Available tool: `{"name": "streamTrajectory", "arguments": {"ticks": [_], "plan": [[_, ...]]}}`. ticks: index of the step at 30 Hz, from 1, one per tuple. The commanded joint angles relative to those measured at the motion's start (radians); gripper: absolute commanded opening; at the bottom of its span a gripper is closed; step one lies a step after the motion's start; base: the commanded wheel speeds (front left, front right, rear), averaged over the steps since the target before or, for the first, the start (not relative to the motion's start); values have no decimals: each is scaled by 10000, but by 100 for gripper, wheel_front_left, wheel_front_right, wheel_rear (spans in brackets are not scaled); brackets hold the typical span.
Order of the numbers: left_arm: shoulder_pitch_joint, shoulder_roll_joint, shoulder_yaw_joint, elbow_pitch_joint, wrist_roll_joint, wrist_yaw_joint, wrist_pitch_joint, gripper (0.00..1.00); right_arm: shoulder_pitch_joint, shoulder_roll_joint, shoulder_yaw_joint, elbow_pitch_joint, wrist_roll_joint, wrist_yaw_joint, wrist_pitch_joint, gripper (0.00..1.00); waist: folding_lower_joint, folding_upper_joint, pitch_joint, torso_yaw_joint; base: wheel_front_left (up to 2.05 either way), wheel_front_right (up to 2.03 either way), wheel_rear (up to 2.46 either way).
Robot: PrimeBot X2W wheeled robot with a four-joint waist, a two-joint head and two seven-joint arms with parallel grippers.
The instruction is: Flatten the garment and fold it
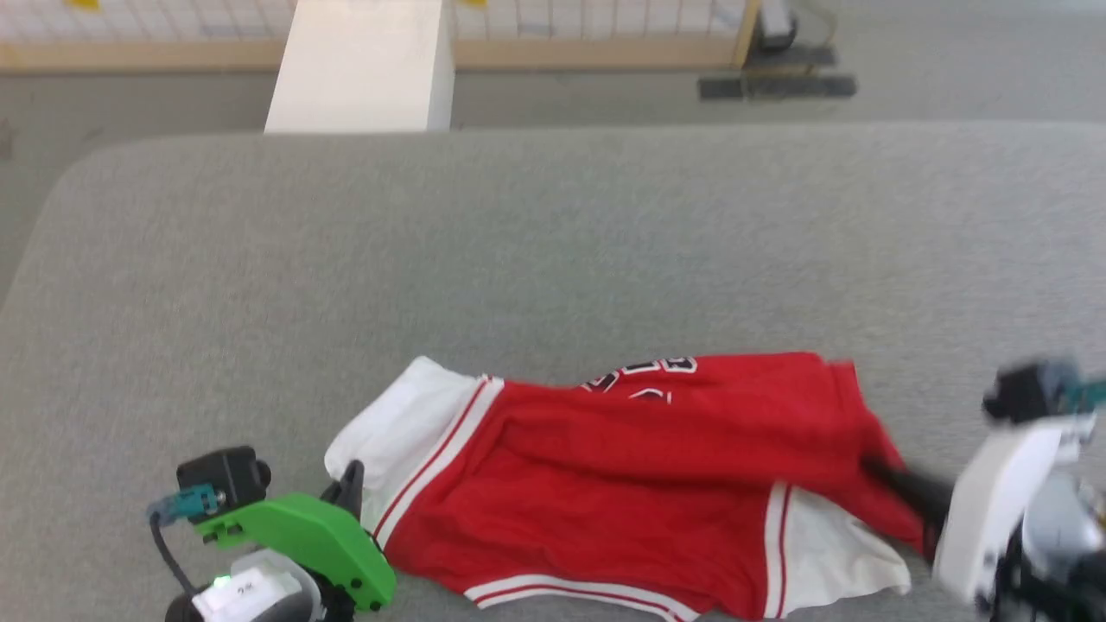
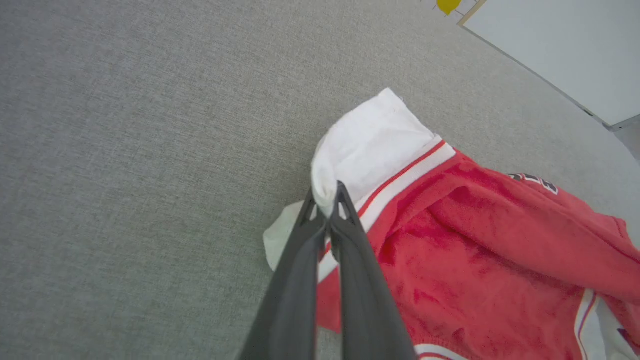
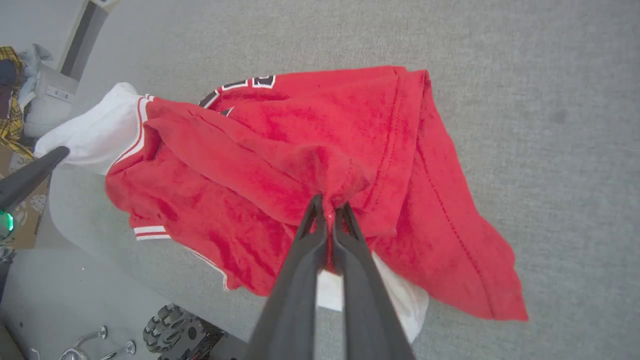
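Note:
The garment [image 1: 639, 484], a red jersey with white sleeves and striped trim, lies crumpled near the front edge of the grey table [image 1: 518, 259]. Part of its black lettering shows at the top fold. My left gripper [image 1: 350, 484] is shut on the white sleeve at the garment's left end; in the left wrist view its fingers [image 2: 327, 200] pinch a fold of that white sleeve [image 2: 370, 145]. My right gripper [image 1: 881, 471] is shut on red cloth at the right end, and the right wrist view shows a bunch of red fabric [image 3: 310, 165] drawn into its tips [image 3: 329, 207].
A white block [image 1: 363, 65] stands beyond the table's far edge, before a wood-framed grid panel [image 1: 605, 34]. The robot's wheeled base [image 3: 175, 330] shows below the table's front edge in the right wrist view. Bare grey table lies behind the garment.

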Motion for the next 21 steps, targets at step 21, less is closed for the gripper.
{"name": "streamTrajectory", "arguments": {"ticks": [21], "plan": [[-6524,1689,810,550,-610,-1659,747,0,-5181,-643,-905,286,858,-13,2172,0,0,0,-1594,-1020,0,0,0]]}}
